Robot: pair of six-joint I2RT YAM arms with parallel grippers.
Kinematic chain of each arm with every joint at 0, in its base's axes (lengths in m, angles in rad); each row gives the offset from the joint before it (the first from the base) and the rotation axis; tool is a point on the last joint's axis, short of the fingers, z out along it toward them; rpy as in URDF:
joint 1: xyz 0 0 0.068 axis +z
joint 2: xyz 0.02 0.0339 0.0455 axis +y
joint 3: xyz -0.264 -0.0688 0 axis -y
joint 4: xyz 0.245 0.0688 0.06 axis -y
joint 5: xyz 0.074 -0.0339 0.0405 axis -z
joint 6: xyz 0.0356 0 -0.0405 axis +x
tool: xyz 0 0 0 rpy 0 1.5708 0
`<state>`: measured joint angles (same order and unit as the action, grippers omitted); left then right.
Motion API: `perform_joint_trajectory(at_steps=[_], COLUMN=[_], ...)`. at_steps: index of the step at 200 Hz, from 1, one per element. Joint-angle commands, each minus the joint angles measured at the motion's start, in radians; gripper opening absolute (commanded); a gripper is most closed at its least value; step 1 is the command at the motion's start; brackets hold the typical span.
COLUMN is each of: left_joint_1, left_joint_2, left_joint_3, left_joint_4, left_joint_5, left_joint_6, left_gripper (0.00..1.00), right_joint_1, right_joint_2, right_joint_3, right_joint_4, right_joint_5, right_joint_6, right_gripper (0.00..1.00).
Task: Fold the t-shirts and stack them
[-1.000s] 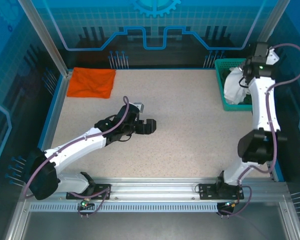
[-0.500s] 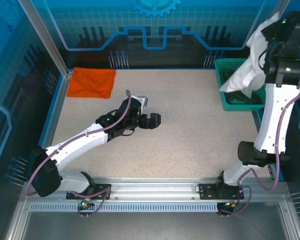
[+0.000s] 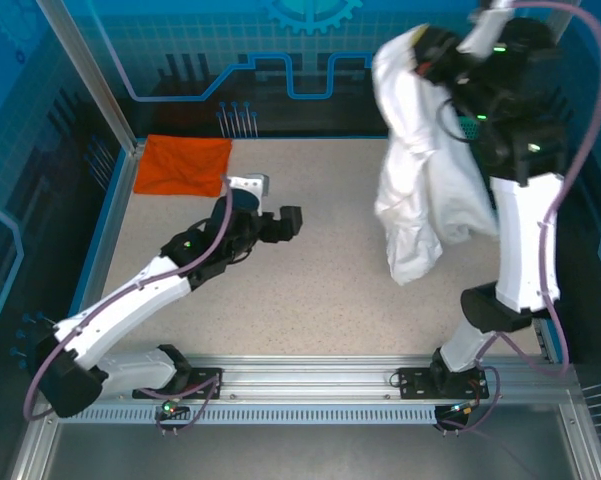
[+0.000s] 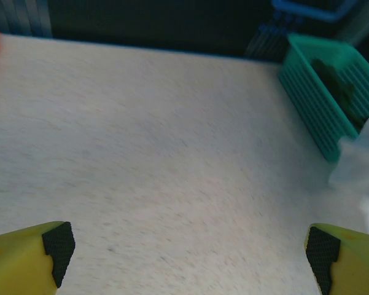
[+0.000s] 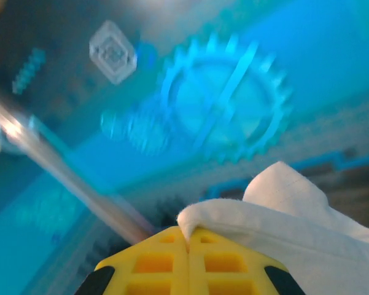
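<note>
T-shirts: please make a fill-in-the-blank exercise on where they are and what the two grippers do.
The right gripper is shut on a hanging t-shirt whose colour is ____.
The orange t-shirt lies at the far ____ corner of the table.
The left gripper is ____ and holds nothing.
Missing words: white; left; open.

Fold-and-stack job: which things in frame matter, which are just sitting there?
Job: white cloth t-shirt, hanging from the shut right pincer; orange cloth t-shirt, lying at the far left corner of the speckled table.
Idle: green slatted plastic basket, far right.
</note>
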<state>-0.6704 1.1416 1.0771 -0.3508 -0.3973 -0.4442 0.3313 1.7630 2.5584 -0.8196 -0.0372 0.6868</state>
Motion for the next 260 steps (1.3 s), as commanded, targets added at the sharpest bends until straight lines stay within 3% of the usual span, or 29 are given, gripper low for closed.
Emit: perform_joint_trajectory(at_steps=[1, 7, 11, 12, 29, 36, 46, 68, 97, 126, 152, 192, 260], left_joint_1=[0.022, 0.03, 0.033, 0.035, 0.064, 0.075, 0.089, 0.149, 0.271, 0.314, 0.322, 0.32, 0.309], left_joint_2=[-0.056, -0.066, -0.074, -0.077, -0.114, -0.133, -0.157, -0.183, -0.126, 0.035, 0.244, 0.472, 0.705], left_joint_3=[0.017, 0.009, 0.0, -0.003, -0.05, -0.073, -0.104, -0.173, -0.234, -0.213, -0.127, 0.053, 0.283], left_joint_4=[-0.171, -0.202, -0.219, -0.223, -0.287, -0.303, -0.318, -0.29, -0.223, -0.132, -0.067, -0.059, -0.106], left_joint_5=[-0.253, -0.277, -0.286, -0.287, -0.276, -0.257, -0.221, -0.03, 0.307, 0.53, 0.674, 0.708, 0.718], left_joint_6=[-0.071, -0.1, -0.117, -0.121, -0.211, -0.243, -0.277, -0.286, -0.3, -0.321, -0.359, -0.434, -0.506], left_gripper=[0.99, 0.99, 0.99, 0.99, 0.99, 0.99, 0.99, 0.99, 0.99, 0.99, 0.94, 0.93, 0.84], right_joint_1=[0.079, 0.097, 0.106, 0.111, 0.132, 0.133, 0.128, 0.09, 0.03, -0.084, -0.15, -0.169, -0.189], right_joint_2=[0.151, 0.198, 0.23, 0.248, 0.392, 0.445, 0.494, 0.424, 0.106, -0.107, -0.17, -0.261, -0.246], right_joint_3=[-0.017, -0.017, -0.015, -0.012, 0.069, 0.124, 0.188, 0.075, -0.46, -0.928, -1.195, -1.452, -1.539], right_joint_4=[-0.158, -0.182, -0.2, -0.207, -0.333, -0.407, -0.507, -0.544, -0.298, -0.182, -0.18, -0.075, 0.037], right_joint_5=[-0.051, -0.058, -0.067, -0.071, -0.052, -0.02, 0.047, 0.05, 0.057, 0.045, 0.044, 0.065, 0.15], right_joint_6=[-0.044, -0.058, -0.066, -0.07, -0.078, -0.079, -0.077, -0.088, -0.086, -0.022, -0.05, -0.046, 0.004], right_gripper=[0.05, 0.14, 0.26, 0.34, 0.77, 0.86, 0.9, 0.91, 0.91, 0.87, 0.81, 0.76, 0.67])
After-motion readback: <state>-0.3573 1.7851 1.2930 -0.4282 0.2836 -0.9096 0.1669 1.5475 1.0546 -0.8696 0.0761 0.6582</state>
